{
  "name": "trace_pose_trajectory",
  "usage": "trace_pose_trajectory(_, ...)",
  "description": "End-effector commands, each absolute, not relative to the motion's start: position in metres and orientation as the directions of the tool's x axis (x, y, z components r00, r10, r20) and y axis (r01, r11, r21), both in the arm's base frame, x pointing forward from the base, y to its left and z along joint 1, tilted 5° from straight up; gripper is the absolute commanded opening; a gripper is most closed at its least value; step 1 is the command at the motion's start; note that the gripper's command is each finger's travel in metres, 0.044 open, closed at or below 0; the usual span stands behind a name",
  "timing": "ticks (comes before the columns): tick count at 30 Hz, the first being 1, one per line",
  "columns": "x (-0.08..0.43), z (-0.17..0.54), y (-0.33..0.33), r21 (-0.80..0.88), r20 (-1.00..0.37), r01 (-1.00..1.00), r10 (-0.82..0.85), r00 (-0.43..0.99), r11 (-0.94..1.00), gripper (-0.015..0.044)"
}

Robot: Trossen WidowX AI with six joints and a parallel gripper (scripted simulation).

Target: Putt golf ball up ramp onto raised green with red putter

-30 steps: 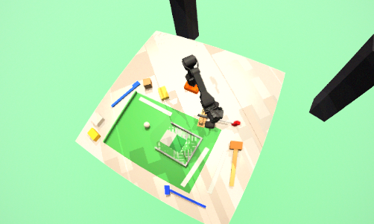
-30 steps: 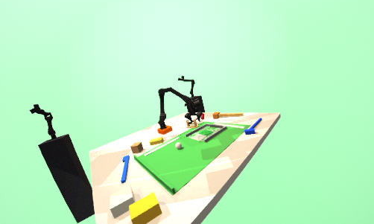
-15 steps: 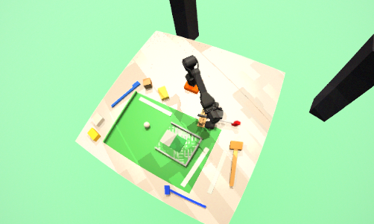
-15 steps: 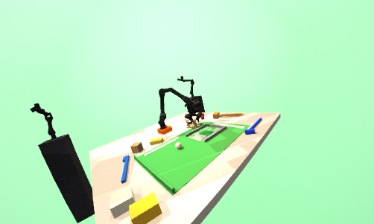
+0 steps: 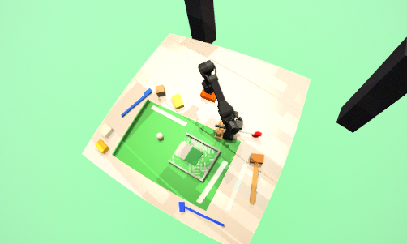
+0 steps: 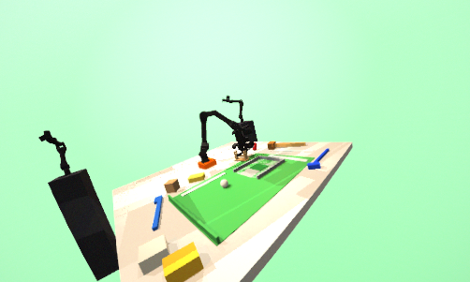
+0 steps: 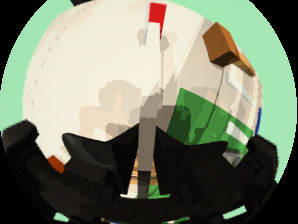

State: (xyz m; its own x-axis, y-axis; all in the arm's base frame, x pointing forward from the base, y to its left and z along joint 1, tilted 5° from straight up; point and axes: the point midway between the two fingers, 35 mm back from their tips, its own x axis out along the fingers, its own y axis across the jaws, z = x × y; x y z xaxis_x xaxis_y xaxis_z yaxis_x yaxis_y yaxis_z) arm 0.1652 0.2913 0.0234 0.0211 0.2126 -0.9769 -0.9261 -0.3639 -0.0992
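My gripper [image 5: 234,132] [image 7: 145,126] is shut on the grey shaft of the red putter [image 5: 256,134] [image 6: 255,146] [image 7: 157,13]. The putter's red head is at the far end of the shaft, beyond the mat's corner. A wooden rack [image 5: 219,132] [image 7: 134,177] is beside and under the fingers. The white golf ball [image 5: 160,136] [image 6: 225,184] lies on the green mat [image 5: 135,147] [image 6: 211,215] [image 7: 192,115], well away from the gripper. The pale ramp [image 5: 183,150] faces the ball and leads to the raised green [image 5: 194,156] [image 6: 258,167] inside grey rails. The ball is hidden in the wrist view.
An orange-brown mallet [image 5: 257,159] [image 6: 271,145] [image 7: 220,45] lies right of the mat. One blue club [image 5: 135,104] [image 6: 157,215] is at its left, another blue club [image 5: 203,216] [image 6: 320,157] beyond its lower edge. Several blocks, including a yellow block [image 5: 177,101] [image 6: 197,177], lie around it.
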Motion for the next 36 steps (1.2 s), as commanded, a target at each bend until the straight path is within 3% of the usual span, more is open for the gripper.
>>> trace_pose_trajectory(1,0.165,0.029,0.292,-0.1,-0.977,-0.926,0.213,0.022,-0.364,0.0)
trace_pose_trajectory(15,0.156,0.118,0.292,-0.099,-0.977,-0.926,0.213,0.021,-0.364,0.0)
trace_pose_trajectory(23,0.157,0.114,0.291,-0.089,-0.979,-0.927,0.205,0.013,-0.365,0.0)
trace_pose_trajectory(36,0.219,0.12,0.252,-0.087,-0.981,-0.99,0.181,0.066,-0.107,0.0)
